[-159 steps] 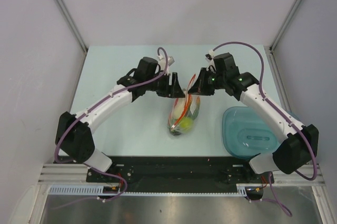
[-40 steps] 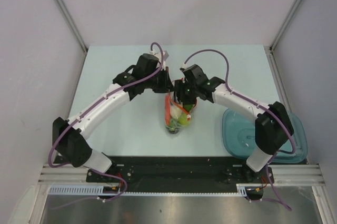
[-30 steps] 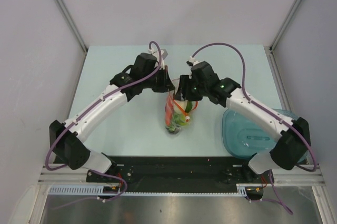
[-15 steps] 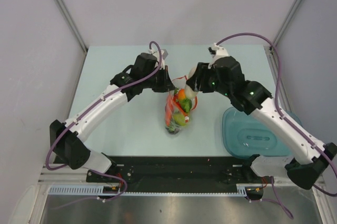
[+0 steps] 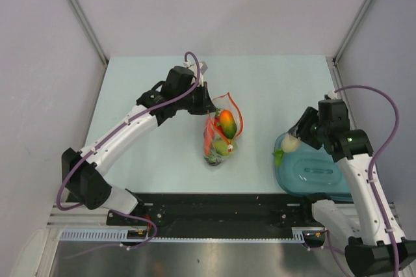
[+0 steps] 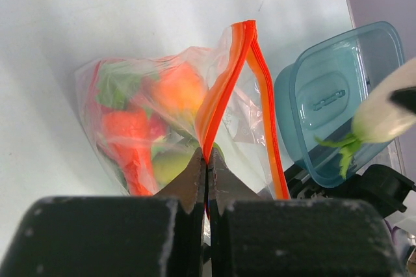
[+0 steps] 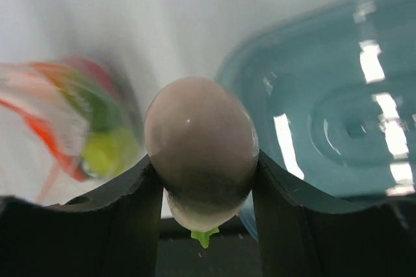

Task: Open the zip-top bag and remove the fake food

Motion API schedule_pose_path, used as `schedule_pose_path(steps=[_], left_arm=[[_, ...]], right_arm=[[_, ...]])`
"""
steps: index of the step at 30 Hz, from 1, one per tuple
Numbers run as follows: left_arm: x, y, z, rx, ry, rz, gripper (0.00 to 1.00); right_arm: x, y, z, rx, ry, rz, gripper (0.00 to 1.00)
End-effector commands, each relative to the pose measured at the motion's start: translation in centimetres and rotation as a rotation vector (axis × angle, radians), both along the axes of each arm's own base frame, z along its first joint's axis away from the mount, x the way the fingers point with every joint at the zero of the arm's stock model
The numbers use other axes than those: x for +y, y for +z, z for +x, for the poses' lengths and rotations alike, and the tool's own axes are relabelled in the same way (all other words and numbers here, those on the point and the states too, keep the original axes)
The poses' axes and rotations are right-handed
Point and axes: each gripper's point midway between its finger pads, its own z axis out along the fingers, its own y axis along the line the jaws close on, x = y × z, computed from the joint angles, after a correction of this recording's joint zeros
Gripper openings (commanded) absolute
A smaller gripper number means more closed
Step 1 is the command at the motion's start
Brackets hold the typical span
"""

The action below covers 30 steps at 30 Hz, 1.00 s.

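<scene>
The zip-top bag (image 5: 220, 139) lies mid-table with its red-orange zip strip (image 6: 224, 88) spread open. My left gripper (image 5: 207, 109) is shut on one side of that strip (image 6: 208, 158), holding the mouth up. Fake food is still inside: an orange piece (image 5: 226, 121), a green fruit (image 5: 223, 149) and a carrot (image 6: 127, 140). My right gripper (image 5: 296, 139) is off to the right, shut on the white radish (image 7: 200, 144), which hangs at the left edge of the teal tray (image 5: 318, 173), green leaves pointing down (image 5: 279, 157).
The teal oval tray (image 7: 338, 95) sits at the table's near right corner. Grey walls close in the table on the left, the far side and the right. The black rail with the arm bases (image 5: 214, 215) runs along the near edge.
My right gripper has lifted the white radish out of the bag's mouth and swung right to the teal tray's edge. The left gripper has closed on the zip strip.
</scene>
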Motion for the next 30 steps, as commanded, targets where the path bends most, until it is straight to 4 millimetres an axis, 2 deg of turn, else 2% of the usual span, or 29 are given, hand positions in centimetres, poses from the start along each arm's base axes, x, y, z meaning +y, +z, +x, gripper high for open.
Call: schedule_pose_path(steps=[1, 4, 10, 13, 16, 19, 24, 28, 30], left_arm=[[0.1, 1.9, -0.6, -0.053, -0.024, -0.033, 0.00], [0.4, 1.7, -0.9, -0.048, -0.019, -0.027, 0.00], [0.4, 1.4, -1.3, -0.033, -0.023, -0.035, 0.00], [0.6, 1.6, -1.3, -0.043, -0.016, -0.036, 0.00], [0.9, 2.0, -1.2, -0.058, -0.004, -0.035, 0.00], [1.0, 2.1, -1.4, -0.063, 0.003, -0.044, 0.00], [0.9, 1.9, -1.3, -0.058, 0.011, -0.056, 0.00], [0.5, 1.9, -1.2, -0.055, 0.004, -0.070, 0.00], [0.4, 1.7, -1.2, -0.049, 0.000, -0.072, 0.00]], right_arm=[[-0.6, -5.5, -4.4, 0.296, 0.011, 0.011, 0.33], [-1.6, -7.3, -5.8, 0.379, -0.018, -0.038, 0.34], [-3.0, -9.2, -4.9, 0.435, -0.011, -0.146, 0.37], [-2.4, -10.0, -4.2, 0.451, 0.025, -0.197, 0.40], [-1.4, -11.3, -4.4, 0.503, 0.079, -0.255, 0.42], [-0.5, -12.8, -4.9, 0.562, 0.124, -0.311, 0.48], [-0.4, -13.5, -4.8, 0.607, 0.136, -0.344, 0.64], [-0.2, -13.2, -4.8, 0.595, 0.147, -0.339, 0.83], [0.1, -12.4, -4.4, 0.573, 0.160, -0.334, 0.84]])
